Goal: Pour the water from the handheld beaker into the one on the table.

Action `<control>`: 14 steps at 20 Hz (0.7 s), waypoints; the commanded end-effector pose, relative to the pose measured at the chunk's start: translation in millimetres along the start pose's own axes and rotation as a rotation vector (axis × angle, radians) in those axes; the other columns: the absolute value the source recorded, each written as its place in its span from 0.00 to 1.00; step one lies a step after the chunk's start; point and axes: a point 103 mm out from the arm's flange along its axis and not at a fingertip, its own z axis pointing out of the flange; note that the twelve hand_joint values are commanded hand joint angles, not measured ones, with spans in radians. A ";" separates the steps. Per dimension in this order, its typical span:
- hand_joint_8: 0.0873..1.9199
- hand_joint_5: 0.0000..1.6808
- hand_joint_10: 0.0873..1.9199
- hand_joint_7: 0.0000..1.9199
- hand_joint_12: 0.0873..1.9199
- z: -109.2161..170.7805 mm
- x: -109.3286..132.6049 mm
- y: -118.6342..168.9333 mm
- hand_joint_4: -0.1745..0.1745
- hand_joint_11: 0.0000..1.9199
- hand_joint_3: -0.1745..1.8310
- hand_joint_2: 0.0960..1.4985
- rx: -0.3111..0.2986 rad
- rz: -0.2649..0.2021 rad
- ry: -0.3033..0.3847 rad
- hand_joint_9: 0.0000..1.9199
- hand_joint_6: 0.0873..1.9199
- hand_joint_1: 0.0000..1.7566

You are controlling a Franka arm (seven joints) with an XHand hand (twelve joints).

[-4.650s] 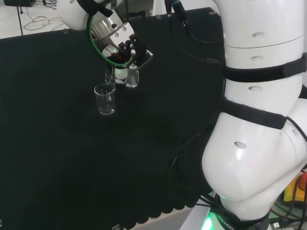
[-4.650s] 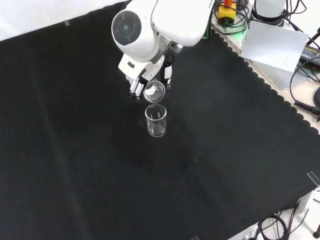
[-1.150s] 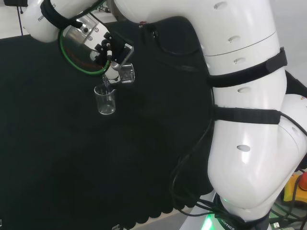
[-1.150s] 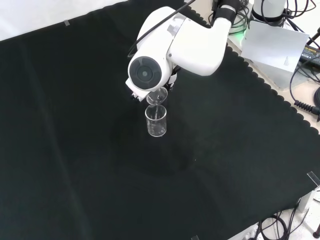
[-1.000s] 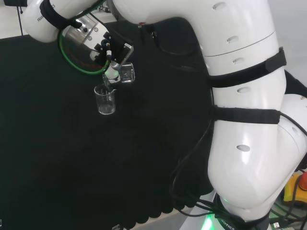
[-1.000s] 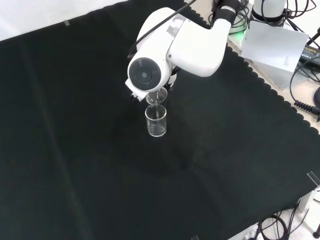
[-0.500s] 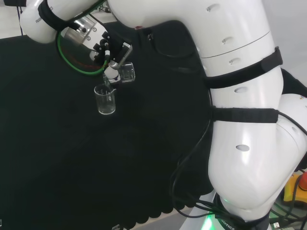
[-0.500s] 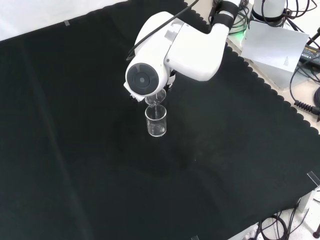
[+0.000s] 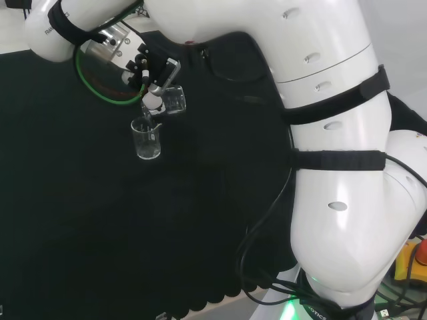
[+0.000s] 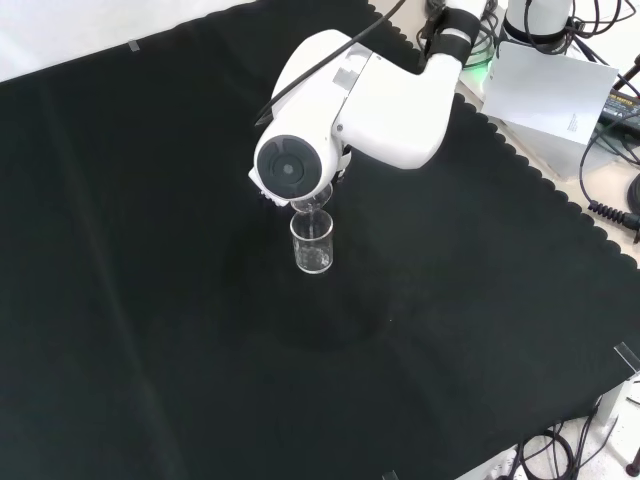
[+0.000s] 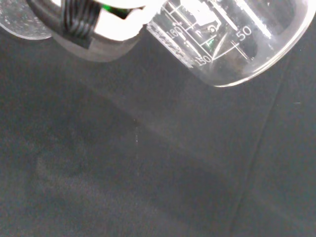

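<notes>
At the upper left of the head view, the handheld beaker [image 9: 172,100] is tipped sideways, its lip just over the table beaker [image 9: 147,139], which stands upright on the black cloth [image 9: 100,220]. The hand [image 9: 152,75] grasps the tipped beaker.

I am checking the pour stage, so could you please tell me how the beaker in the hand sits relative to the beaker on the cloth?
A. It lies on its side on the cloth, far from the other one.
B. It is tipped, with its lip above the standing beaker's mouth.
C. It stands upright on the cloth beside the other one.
B: in the head view the held beaker is tilted in the hand, its lip over the upright standing beaker.
</notes>
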 end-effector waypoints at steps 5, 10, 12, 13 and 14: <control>0.31 0.58 0.52 0.67 0.39 -5.1 4.9 -0.4 0.14 0.56 0.00 0.73 0.014 0.002 -0.017 0.68 0.51 0.73; 0.31 0.58 0.52 0.67 0.39 -5.9 5.8 -0.2 0.14 0.56 0.00 0.73 0.023 0.006 -0.025 0.68 0.51 0.73; 0.31 0.58 0.52 0.67 0.39 -6.3 6.5 0.5 0.14 0.56 0.00 0.73 0.027 0.004 -0.027 0.68 0.51 0.73; 0.31 0.58 0.52 0.67 0.39 -6.7 7.0 0.2 0.14 0.56 0.00 0.73 0.028 0.005 -0.029 0.68 0.51 0.73; 0.31 0.58 0.52 0.67 0.39 -6.8 7.2 0.2 0.14 0.56 0.00 0.73 0.029 0.005 -0.028 0.68 0.51 0.73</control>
